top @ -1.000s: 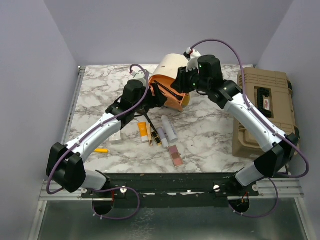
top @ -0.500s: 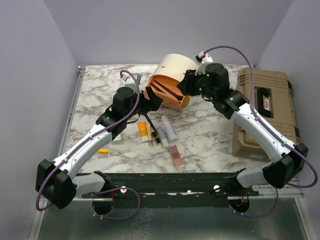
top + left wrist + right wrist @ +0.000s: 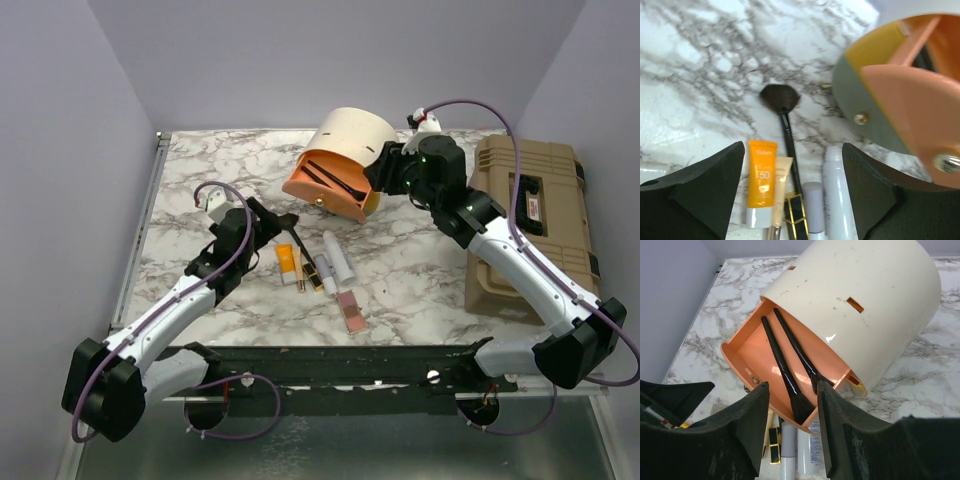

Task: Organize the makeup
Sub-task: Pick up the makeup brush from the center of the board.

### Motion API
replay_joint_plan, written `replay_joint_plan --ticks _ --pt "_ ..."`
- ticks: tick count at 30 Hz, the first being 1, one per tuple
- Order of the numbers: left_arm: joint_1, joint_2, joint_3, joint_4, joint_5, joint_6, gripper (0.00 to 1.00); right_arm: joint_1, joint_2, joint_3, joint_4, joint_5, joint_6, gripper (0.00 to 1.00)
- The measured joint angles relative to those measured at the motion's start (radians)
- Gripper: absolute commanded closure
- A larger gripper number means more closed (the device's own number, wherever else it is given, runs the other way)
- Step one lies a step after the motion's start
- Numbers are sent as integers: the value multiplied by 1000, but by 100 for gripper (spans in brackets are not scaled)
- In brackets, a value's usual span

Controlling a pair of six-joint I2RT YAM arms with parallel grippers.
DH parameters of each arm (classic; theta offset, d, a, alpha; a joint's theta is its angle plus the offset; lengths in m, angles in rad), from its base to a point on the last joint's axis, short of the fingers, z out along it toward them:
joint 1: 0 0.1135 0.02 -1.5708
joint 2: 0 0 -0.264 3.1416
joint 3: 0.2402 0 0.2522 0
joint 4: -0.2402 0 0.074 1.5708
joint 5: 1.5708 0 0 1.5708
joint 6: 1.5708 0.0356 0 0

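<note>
The left arm has drawn back from the cream cylindrical case (image 3: 350, 140). The left gripper (image 3: 281, 222), fingers wide apart, hangs over the makeup (image 3: 320, 268) lined up on the marble bench (image 3: 200, 170). The right gripper (image 3: 379, 171), also apart, hovers at the case, above its orange drawer (image 3: 752, 352).

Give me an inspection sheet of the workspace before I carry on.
Surface: marble table, no spill seen.
Job's things: orange tube, lipstick, white tubes, pink palette and loose brush clustered at centre; two brushes in cream case's orange drawer.
Clutter: tan toolbox, right side.
Grippers: left pincer open above the cluster; right pincer open at the drawer.
Cables: purple cables loop from both arms, off the makeup.
Surroundings: plain walls, nothing seen.
</note>
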Motion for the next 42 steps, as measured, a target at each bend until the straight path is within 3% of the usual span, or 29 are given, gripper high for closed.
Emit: replay_joint_plan --ticks 4,11,16,20,26,32,34,42 --pt "61 90 -51 19 12 -51 34 0 -13 -15 7 10 18 51" --pt "220 279 -130 210 156 -109 36 0 -41 -45 11 14 41 51" --pt "234 404 -101 320 249 -105 38 0 -66 -80 14 21 53 50" --pt "248 488 -66 414 314 -114 52 0 -66 -95 13 25 54 50" --pt "287 627 -57 551 431 -171 53 0 -62 -93 13 30 52 50" --pt "297 704 -48 627 489 -195 54 0 -43 -74 18 45 40 43" --pt "297 725 -38 652 502 -199 61 0 -29 -61 19 53 30 41" --pt "297 808 -4 726 541 -229 72 0 20 8 20 71 -16 39"
